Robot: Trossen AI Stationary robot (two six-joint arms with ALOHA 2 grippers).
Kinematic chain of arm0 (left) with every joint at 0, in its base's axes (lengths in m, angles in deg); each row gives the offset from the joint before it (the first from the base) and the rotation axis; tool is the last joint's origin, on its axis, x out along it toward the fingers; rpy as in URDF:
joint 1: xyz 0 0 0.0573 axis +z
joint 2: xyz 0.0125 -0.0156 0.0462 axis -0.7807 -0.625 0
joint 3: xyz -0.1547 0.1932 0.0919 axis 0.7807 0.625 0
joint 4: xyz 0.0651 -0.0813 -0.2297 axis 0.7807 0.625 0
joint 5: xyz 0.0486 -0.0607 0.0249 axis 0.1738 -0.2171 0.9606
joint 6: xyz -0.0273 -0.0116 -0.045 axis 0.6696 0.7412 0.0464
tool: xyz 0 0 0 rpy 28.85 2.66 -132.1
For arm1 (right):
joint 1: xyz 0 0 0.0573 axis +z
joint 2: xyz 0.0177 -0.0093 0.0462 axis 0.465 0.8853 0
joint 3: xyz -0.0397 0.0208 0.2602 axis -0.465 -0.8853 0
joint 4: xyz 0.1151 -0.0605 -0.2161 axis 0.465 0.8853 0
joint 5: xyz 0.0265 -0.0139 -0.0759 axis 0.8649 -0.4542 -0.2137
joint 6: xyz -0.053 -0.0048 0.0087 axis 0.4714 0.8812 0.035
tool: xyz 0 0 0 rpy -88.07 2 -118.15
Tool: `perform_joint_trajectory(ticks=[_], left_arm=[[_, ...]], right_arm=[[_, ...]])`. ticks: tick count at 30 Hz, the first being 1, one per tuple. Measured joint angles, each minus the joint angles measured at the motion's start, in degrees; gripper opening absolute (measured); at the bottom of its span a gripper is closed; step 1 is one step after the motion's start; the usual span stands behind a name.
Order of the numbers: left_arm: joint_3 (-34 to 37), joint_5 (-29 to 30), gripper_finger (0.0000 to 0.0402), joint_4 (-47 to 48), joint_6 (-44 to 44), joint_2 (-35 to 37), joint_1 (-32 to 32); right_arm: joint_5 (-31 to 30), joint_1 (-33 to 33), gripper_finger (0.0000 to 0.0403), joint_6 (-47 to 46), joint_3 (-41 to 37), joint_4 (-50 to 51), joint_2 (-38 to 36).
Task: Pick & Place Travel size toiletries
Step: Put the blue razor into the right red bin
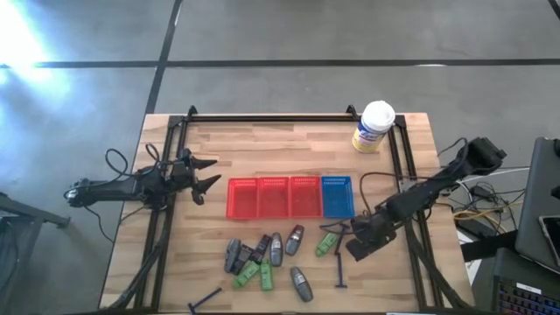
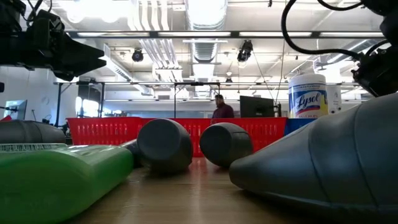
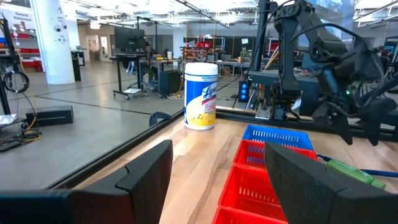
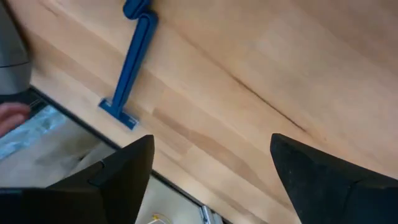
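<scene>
The toiletries lie on the table's near half in the high view: grey oval bottles (image 1: 276, 249), green tubes (image 1: 248, 274), dark packets (image 1: 234, 255) and two thin dark T-shaped sticks (image 1: 339, 267), (image 1: 204, 300). One green tube (image 1: 328, 242) lies apart, beside my right gripper. My right gripper (image 1: 353, 252) is open and hovers low over bare wood just right of the nearer stick, which shows blue in its wrist view (image 4: 134, 56). My left gripper (image 1: 213, 173) is open and waits left of the red baskets, touching nothing. The low view shows grey bottles (image 2: 165, 144) and a green tube (image 2: 56, 180) up close.
A row of red mesh baskets (image 1: 273, 197) with a blue one (image 1: 337, 195) sits mid-table. The white-lidded tub (image 1: 374, 128) stands at the far right corner. Black rails (image 1: 289, 118) frame the table. Cables hang off the right edge. A person stands far back (image 2: 222, 109).
</scene>
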Motion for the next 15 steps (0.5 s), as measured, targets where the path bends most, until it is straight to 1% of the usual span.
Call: perform_joint_trajectory(ticks=[5, 8, 10, 15], left_arm=[[0.0, 0.0, 0.0259, 0.0, 0.0, 0.0, 0.0], [0.0, 0.0, 0.0259, 0.0, 0.0, 0.0, 0.0], [0.0, 0.0, 0.0259, 0.0, 0.0, 0.0, 0.0], [0.0, 0.0, 0.0259, 0.0, 0.0, 0.0, 0.0]], right_arm=[[-0.2, 1.0, 0.0297, -0.3, 1.8, 0.0, 2.7], [-1.3, 1.0, 0.0290, -0.8, 2.8, 0.0, 4.8], [-2.2, 1.0, 0.0286, -0.8, 3.7, -0.1, 6.7], [-2.1, 1.2, 0.0275, -3.0, 6.6, -0.5, 12.6]])
